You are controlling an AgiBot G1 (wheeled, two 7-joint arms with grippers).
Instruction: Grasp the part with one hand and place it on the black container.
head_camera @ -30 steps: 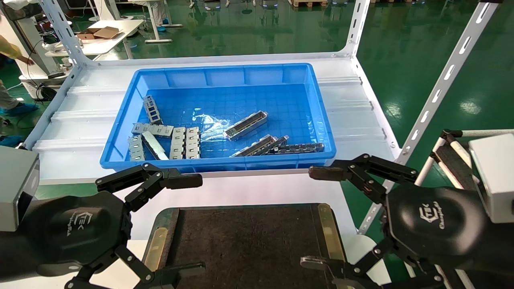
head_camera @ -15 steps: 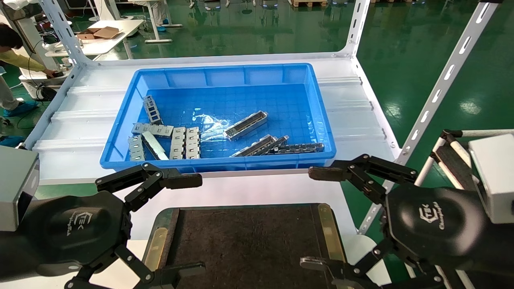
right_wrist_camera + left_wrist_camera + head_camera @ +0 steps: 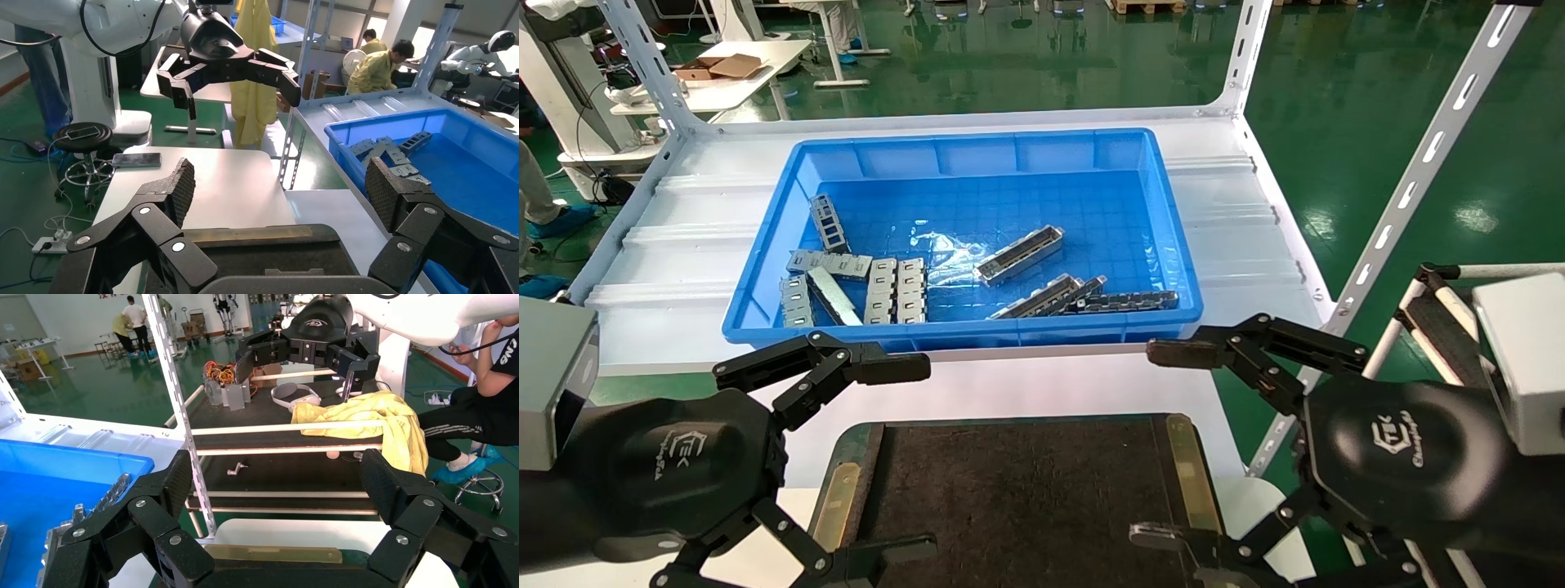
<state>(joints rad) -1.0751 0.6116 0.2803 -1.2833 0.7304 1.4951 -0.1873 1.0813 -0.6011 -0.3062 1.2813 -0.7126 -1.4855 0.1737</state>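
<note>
My left gripper (image 3: 923,453) hangs spread wide at the left edge of the black container (image 3: 1026,490), holding nothing. The part (image 3: 1019,255) lies mid-bin in the blue bin (image 3: 764,237) beyond. My right gripper (image 3: 1152,445) gapes empty at the container's right.

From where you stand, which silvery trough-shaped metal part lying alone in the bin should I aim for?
Look in the deep blue plastic bin on the white shelf. Near its middle lies one long silvery-grey trough-shaped part, angled, touching nothing. The flat grey windowed plates cluster toward the robot's left, and the other troughs lie together by a dark chain-like strip.
</note>
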